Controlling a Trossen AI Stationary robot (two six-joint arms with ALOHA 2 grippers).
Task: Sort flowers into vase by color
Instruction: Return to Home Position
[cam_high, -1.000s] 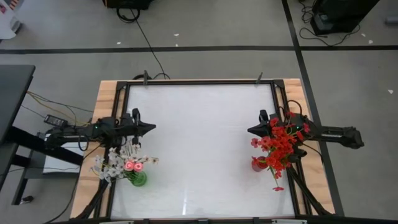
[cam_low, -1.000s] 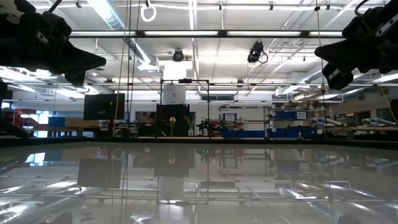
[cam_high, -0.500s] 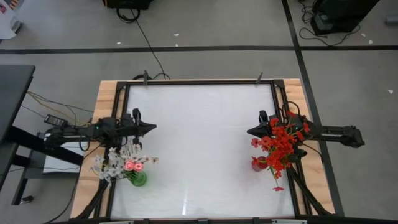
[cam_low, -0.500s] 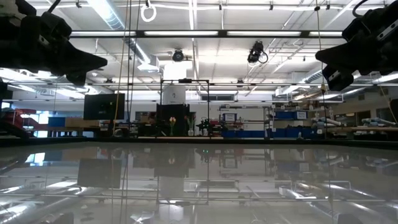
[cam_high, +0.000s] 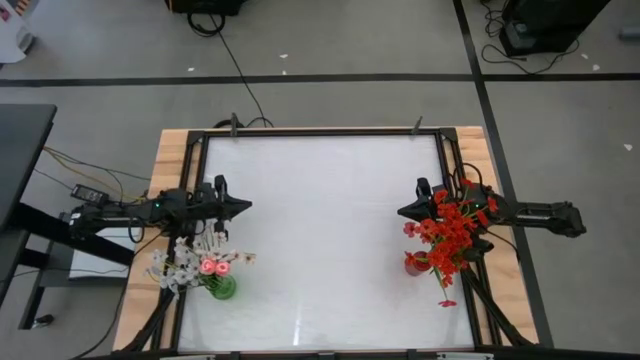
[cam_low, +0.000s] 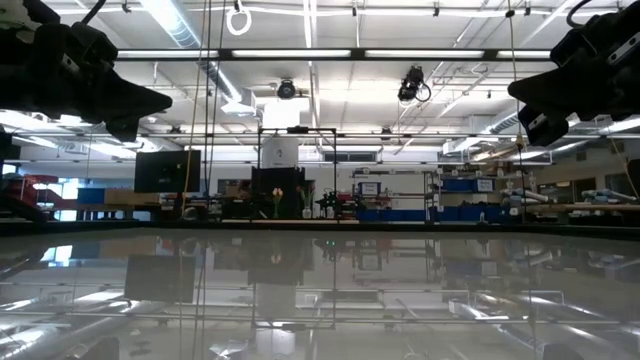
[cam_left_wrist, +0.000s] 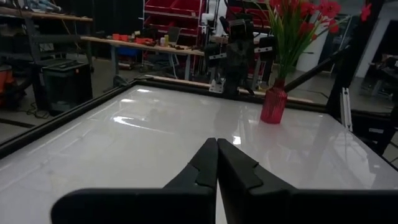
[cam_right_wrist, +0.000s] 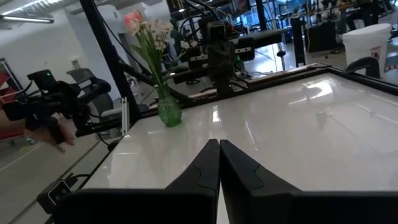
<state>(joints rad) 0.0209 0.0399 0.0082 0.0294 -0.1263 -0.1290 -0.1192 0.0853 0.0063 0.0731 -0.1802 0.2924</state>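
Red flowers (cam_high: 450, 230) stand in a red vase (cam_left_wrist: 273, 104) at the table's right edge. Pink and white flowers (cam_high: 200, 264) stand in a green vase (cam_right_wrist: 168, 112) at the left near corner. My left gripper (cam_high: 246, 205) hovers shut at the left edge, pointing level over the white tabletop, beyond the green vase toward the far edge. My right gripper (cam_high: 401, 211) hovers shut at the right edge, beside the red flowers. Both hold nothing.
The white tabletop (cam_high: 320, 230) lies bare between the two arms inside a black frame (cam_high: 320, 131). Cables and a dark box (cam_high: 90, 195) lie off the table's left edge. A person's hand (cam_right_wrist: 53, 127) with a controller shows beyond the table in the right wrist view.
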